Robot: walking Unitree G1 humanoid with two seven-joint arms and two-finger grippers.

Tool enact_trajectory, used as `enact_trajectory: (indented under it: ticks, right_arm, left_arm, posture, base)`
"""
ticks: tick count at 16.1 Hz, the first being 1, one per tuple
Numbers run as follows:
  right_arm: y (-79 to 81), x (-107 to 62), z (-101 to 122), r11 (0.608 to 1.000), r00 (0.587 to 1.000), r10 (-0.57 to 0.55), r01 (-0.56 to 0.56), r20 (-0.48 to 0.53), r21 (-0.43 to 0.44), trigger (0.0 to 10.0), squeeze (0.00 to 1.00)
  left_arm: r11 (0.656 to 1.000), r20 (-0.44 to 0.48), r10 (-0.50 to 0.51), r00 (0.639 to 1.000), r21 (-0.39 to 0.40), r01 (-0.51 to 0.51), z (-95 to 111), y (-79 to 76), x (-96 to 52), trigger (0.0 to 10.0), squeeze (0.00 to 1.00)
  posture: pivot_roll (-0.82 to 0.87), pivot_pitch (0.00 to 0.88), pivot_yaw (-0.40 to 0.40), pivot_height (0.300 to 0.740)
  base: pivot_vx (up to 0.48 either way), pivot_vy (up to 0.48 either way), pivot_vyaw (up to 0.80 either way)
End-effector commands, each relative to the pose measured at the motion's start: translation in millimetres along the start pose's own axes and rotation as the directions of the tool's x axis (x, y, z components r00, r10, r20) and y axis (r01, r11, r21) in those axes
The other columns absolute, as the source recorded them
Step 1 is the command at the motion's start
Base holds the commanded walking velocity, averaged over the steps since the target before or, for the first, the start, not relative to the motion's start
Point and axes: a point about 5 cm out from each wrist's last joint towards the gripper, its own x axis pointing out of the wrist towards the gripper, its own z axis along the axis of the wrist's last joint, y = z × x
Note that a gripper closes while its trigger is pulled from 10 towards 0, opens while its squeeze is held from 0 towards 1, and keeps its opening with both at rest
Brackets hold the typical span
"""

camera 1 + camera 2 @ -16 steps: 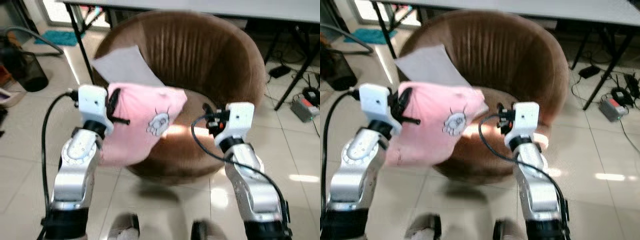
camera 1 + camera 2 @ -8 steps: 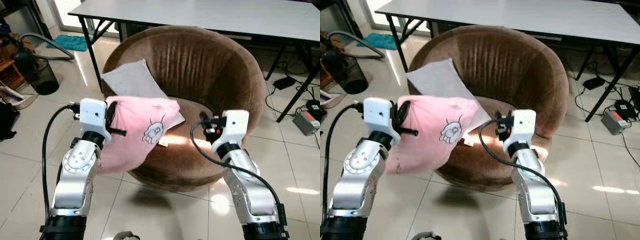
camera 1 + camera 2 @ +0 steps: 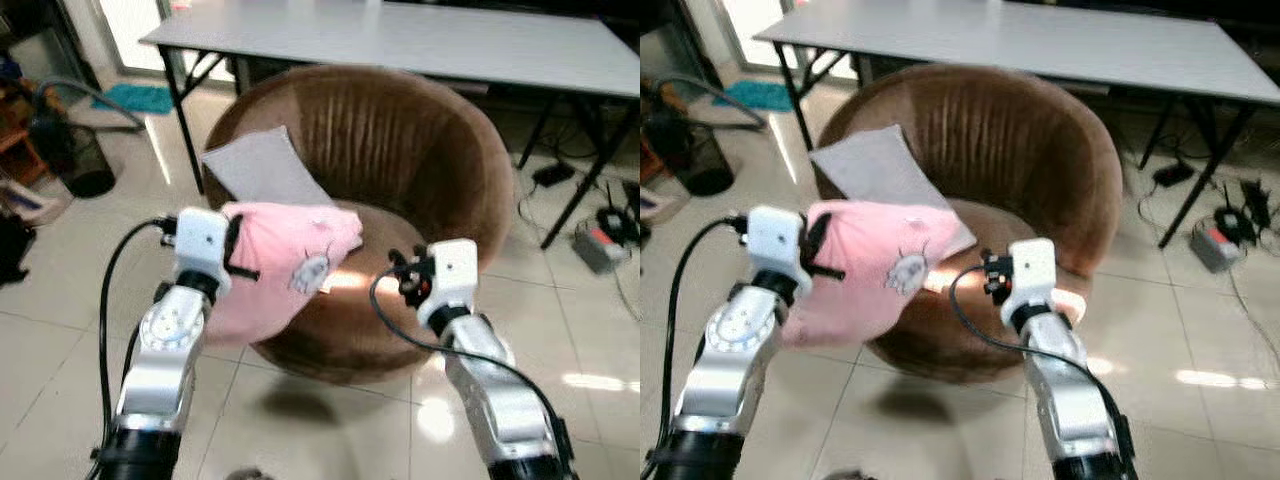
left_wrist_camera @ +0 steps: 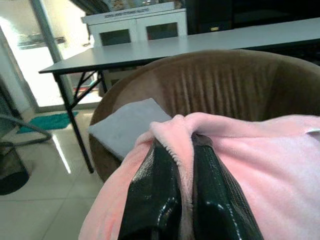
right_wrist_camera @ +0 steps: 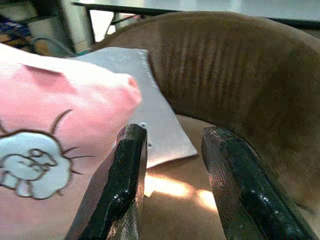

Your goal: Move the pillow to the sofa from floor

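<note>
One pink pillow (image 3: 283, 262) droops lengthwise over the sofa (image 3: 420, 150) front edge, pinched by the left end effector (image 4: 172, 165); the right end effector (image 5: 172, 150) gapes empty.

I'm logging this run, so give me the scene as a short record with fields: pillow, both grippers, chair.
pillow: pink pillow, off the floor, hanging over the chair's front edge
left gripper: shut on the pillow's edge
right gripper: open, holding nothing, beside the pillow
chair: round brown sofa chair, grey cushion leaning inside
behind: grey table
</note>
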Motion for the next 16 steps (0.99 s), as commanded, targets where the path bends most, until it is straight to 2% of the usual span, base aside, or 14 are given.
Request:
enact_trajectory:
  ticks: [1, 6, 7, 13, 16]
  right_arm:
    - [-2.4, 1.4, 2.3, 1.0, 1.0, 0.002, -0.002, 0.013, -0.017, 10.0, 0.0]
    - [-1.9, 4.7, 3.2, 0.999, 1.0, 0.02, -0.019, 0.022, -0.027, 10.0, 0.0]
    - [-2.8, 5.2, 2.4, 1.0, 1.0, 0.015, -0.015, 0.02, -0.004, 10.0, 0.0]
    - [-4.2, 7.7, 1.9, 1.0, 1.0, 0.015, -0.014, 0.022, -0.025, 10.0, 0.0]
    - [-6.9, 7.5, 1.0, 0.999, 1.0, 0.003, -0.002, 0.025, -0.053, 10.0, 0.0]
  left_arm:
    - [1.0, 0.061, 0.003, 0.998, 0.015, -0.004, 11.2, -2.4, 4.0, 10.0, 0.0]
    - [0.999, 0.066, 0.022, 0.998, 0.024, -0.024, 10.4, 1.5, 2.2, 10.0, 0.0]
    - [0.999, 0.066, 0.03, 0.997, 0.028, -0.032, 10.2, 2.2, 2.3, 10.0, 0.0]
    - [0.999, 0.074, 0.035, 0.997, 0.032, -0.037, 11.5, 2.4, 3.5, 10.0, 0.0]
    - [0.999, 0.085, 0.031, 0.996, 0.017, -0.032, 11.9, -0.8, 2.4, 10.0, 0.0]
  posture:
    - [0.03, 0.0, -0.008, 0.74]
    - [0.04, 0.0, -0.025, 0.74]
    - [0.04, 0.0, -0.027, 0.74]
    - [0.04, 0.0, -0.025, 0.74]
    - [0.04, 0.0, -0.022, 0.74]
  base:
    - [0.0, -0.431, 0.8]
    - [0.0, -0.434, 0.73]
    - [0.0, -0.435, 0.0]
    - [0.0, -0.434, 0.0]
    - [0.0, -0.102, 0.0]
